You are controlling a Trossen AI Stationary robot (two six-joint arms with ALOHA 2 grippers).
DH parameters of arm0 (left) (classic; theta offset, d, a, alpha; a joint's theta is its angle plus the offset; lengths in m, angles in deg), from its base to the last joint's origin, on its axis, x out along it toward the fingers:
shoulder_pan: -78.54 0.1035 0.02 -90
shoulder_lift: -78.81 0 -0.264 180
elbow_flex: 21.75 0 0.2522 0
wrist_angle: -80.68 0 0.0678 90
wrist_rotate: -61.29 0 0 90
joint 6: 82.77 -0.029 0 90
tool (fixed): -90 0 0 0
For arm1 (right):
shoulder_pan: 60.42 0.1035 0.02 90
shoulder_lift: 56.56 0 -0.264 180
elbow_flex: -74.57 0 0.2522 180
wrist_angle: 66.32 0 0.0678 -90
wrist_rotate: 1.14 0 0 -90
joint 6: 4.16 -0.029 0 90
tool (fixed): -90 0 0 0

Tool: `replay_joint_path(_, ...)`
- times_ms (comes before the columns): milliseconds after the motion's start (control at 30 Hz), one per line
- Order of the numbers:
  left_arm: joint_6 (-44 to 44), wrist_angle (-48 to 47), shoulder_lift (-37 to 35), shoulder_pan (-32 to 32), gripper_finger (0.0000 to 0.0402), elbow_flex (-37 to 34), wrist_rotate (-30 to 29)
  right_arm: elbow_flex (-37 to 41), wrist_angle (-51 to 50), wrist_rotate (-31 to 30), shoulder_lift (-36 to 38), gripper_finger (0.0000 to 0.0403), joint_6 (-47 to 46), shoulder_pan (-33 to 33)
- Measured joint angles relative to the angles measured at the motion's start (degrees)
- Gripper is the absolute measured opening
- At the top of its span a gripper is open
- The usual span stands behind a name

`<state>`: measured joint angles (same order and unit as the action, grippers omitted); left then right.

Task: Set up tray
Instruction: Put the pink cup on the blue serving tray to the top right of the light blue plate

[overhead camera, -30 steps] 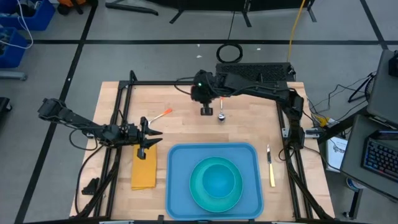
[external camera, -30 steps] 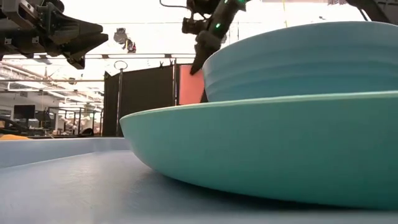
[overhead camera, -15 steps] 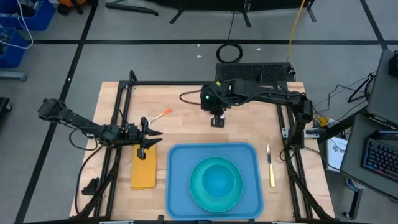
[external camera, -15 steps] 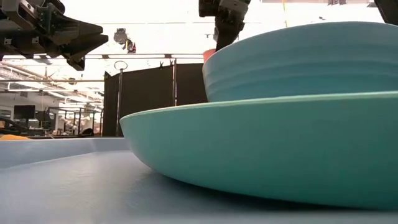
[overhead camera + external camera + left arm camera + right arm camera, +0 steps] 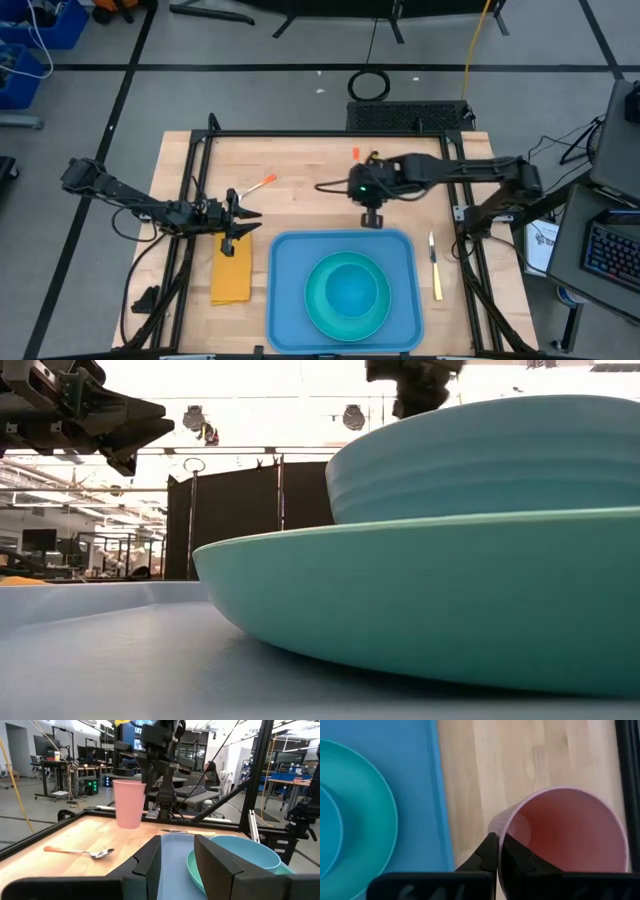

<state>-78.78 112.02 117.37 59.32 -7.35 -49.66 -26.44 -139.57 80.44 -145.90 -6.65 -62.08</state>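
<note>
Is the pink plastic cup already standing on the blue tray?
No: the pink plastic cup hangs in the right hand, above the wooden table beside the blue tray.

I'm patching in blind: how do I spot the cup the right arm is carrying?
Start at the big blue tray holding the teal plate and bowl. Just past its far rim, the right gripper pinches the wall of a pink cup, held upright off the wood. It is the only pink item; the nearby spoon lies flat.

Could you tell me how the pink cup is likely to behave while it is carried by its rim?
The pink cup looks thin-walled, so probably light and slightly flexible. The right tool pinches only one spot on its rim, so it may swing or slip. Tall and narrow, it could tip when set down.
</note>
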Motion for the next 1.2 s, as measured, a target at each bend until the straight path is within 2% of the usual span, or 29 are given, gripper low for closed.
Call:
replay_joint_path(200, 0.5, 0.0, 0.0, 0.0, 0.012, 0.0, -0.1, 10.4, 2.2, -0.8, 7.6, 0.0, -7.3, 3.4)
replay_joint_path(367, 1.3, 0.0, 0.0, 0.0, 0.012, 0.0, -0.1, 15.4, 4.6, -0.9, 10.7, 0.0, -11.1, 7.2)
replay_joint_path(667, 2.8, -0.2, 0.0, 0.0, 0.012, 0.0, -0.1, 20.2, 4.3, -2.1, 13.2, 0.0, -18.1, 13.8)
replay_joint_path(1200, 4.7, -1.3, 0.0, 0.0, 0.012, 0.0, -0.1, 24.2, 4.7, -1.3, 13.7, 0.0, -28.6, 23.0)
